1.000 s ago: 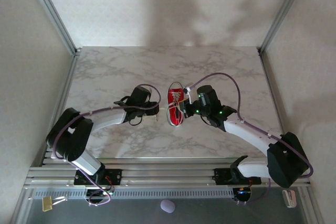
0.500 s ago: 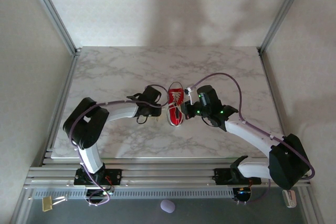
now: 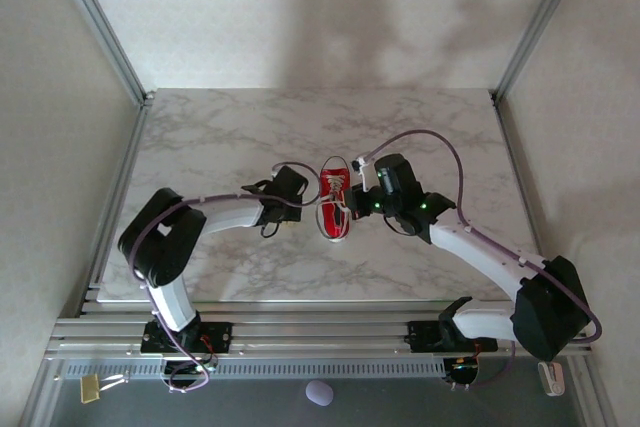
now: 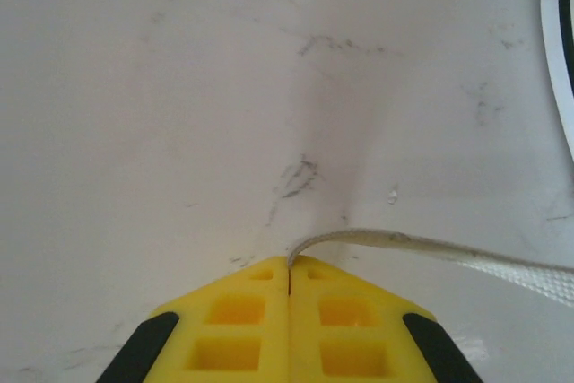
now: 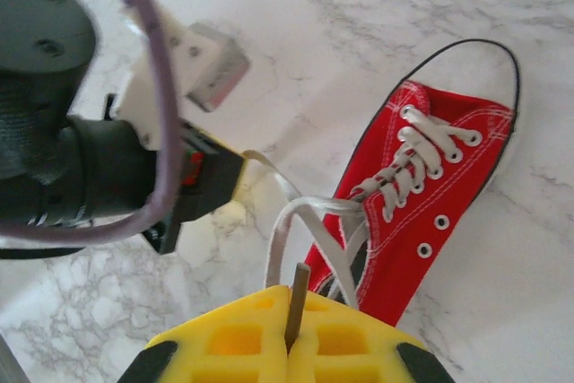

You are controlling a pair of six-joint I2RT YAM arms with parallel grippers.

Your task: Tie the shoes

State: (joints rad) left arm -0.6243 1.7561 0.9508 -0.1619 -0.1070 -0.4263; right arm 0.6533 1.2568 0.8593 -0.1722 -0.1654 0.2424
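Red sneaker (image 3: 335,199): we find it mid-worktop (image 3: 230,137), between both claws. Left claw (image 4: 289,264): closed tight, pinching a white lace (image 4: 430,249) low over the marble. Right claw (image 5: 289,291): closed, gripping a lace end (image 5: 314,205) just beside the sneaker.

Sneaker (image 3: 334,197) on table (image 3: 200,137), left fingers (image 4: 229,329) at its left, right fingers (image 5: 224,347) right

Top camera looks down on the table (image 3: 220,137); both wrist cameras sit close above it, sharing the lace (image 4: 448,256).
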